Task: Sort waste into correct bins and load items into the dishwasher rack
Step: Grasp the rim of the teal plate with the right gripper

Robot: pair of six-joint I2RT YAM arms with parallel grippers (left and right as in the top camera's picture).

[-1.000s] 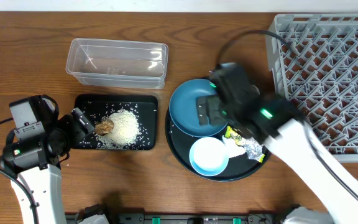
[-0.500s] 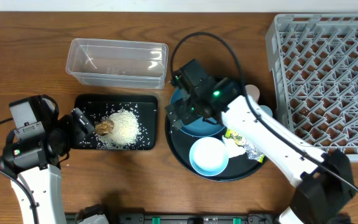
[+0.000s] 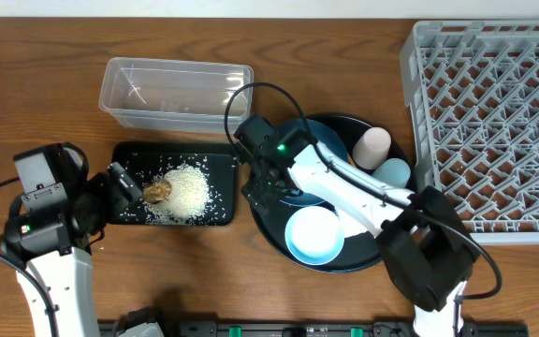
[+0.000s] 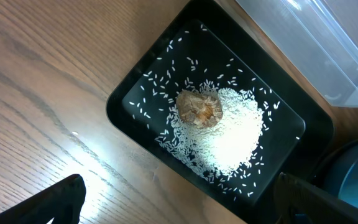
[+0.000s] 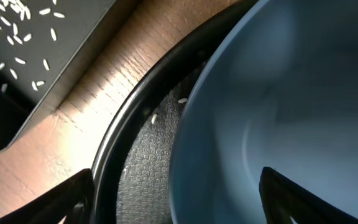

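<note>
A dark-blue plate (image 3: 299, 192) (image 5: 278, 93) lies in the round black tray (image 3: 344, 126). My right gripper (image 3: 255, 183) (image 5: 185, 208) is open, with its jaws on either side of the plate's left edge and the round tray's rim (image 5: 120, 146). A pale-blue bowl (image 3: 313, 234), a white cup (image 3: 374, 145) and a light-blue cup (image 3: 394, 173) also sit in that tray. White rice (image 3: 190, 192) (image 4: 232, 134) and a brown lump (image 3: 159, 191) (image 4: 199, 109) lie in the shallow black tray (image 3: 218, 159) (image 4: 135, 93). My left gripper (image 3: 127, 184) (image 4: 182, 211) hangs open over its left end.
A clear tub (image 3: 176, 94) (image 4: 316, 43) stands behind the black tray. The grey dishwasher rack (image 3: 494, 122) fills the right side. The right arm lies across the round tray and hides part of its contents.
My right arm has swung left across the plate to the round tray's left rim, uncovering the two cups. Its jaws have narrowed slightly. The left arm has not moved.
</note>
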